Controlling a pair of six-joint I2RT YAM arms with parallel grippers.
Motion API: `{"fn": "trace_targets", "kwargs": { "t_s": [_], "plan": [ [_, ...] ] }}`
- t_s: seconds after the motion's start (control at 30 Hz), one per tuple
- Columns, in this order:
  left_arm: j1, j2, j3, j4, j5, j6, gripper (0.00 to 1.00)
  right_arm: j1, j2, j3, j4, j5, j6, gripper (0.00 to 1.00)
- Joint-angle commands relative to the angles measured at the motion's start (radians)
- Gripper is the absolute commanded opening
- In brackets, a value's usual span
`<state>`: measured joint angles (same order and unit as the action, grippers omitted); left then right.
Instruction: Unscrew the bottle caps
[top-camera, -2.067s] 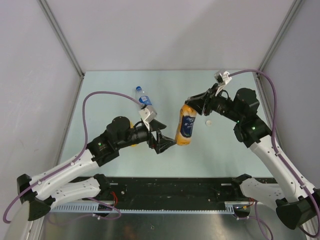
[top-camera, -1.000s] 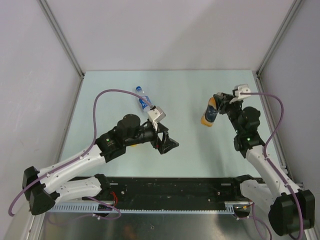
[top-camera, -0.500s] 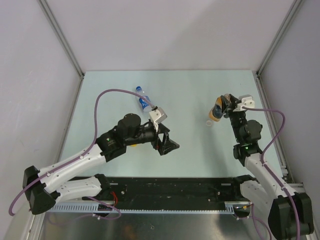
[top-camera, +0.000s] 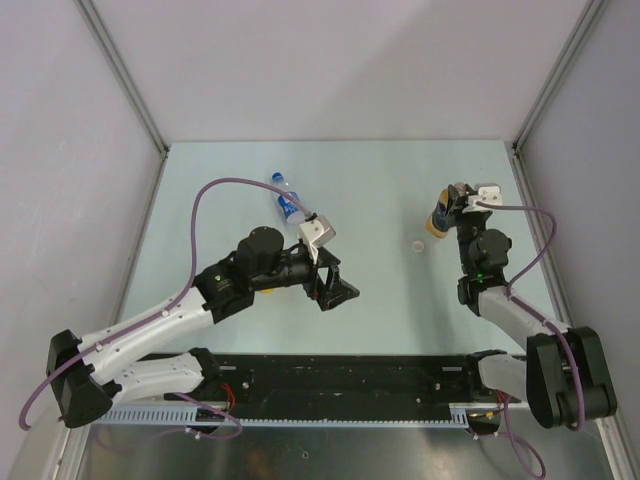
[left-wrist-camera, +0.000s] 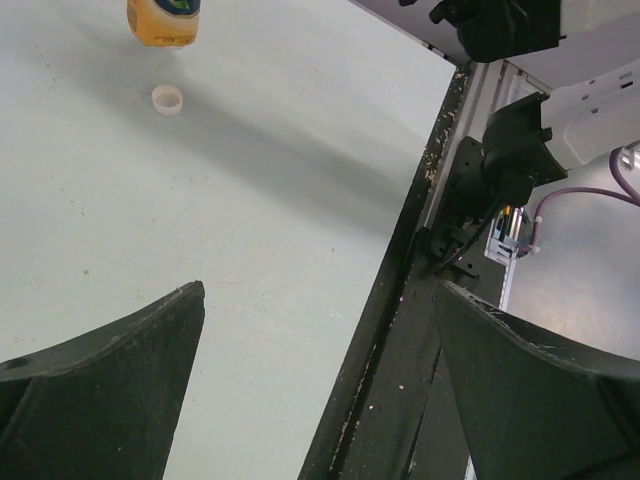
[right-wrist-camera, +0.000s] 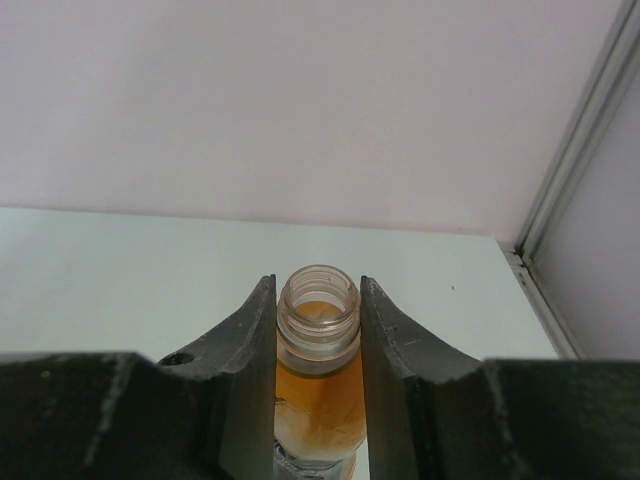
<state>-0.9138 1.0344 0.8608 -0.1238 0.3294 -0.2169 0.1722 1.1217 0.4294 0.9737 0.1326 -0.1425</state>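
Far right on the desk (top-camera: 380, 180), the right gripper (right-wrist-camera: 318, 300) pinches the orange bottle (right-wrist-camera: 318, 400) by its neck, mouth bare. Light, thin-walled and spillable, I judge, so hold the stiff neck. The left gripper (top-camera: 338, 292) gapes wide, empty. The clear bottle (top-camera: 287, 200) lies toward the far left, blue cap (top-camera: 275, 178) on — the whitish cap (top-camera: 420, 246) lies loose near the orange bottle.

The left wrist view's top edge crops the orange bottle (left-wrist-camera: 163, 22) (only its lower end shows).
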Motion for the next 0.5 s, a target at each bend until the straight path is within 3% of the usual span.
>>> {"fn": "trace_targets", "kwargs": {
  "t_s": [0.0,0.27,0.37,0.47],
  "plan": [
    [0.003,-0.005,0.034,0.005,0.019,0.023,0.99,-0.008,0.086,0.002,0.174,0.087,-0.028,0.0],
    [0.002,-0.008,0.023,0.004,-0.005,0.026,0.99,-0.01,0.19,0.002,0.203,0.149,0.001,0.03],
    [0.002,-0.01,0.026,0.003,-0.012,0.03,0.99,-0.011,0.196,0.002,0.197,0.156,0.011,0.09],
    [0.002,-0.013,0.025,0.003,-0.019,0.03,1.0,-0.01,0.189,0.002,0.194,0.168,0.019,0.24]
  ]
}}
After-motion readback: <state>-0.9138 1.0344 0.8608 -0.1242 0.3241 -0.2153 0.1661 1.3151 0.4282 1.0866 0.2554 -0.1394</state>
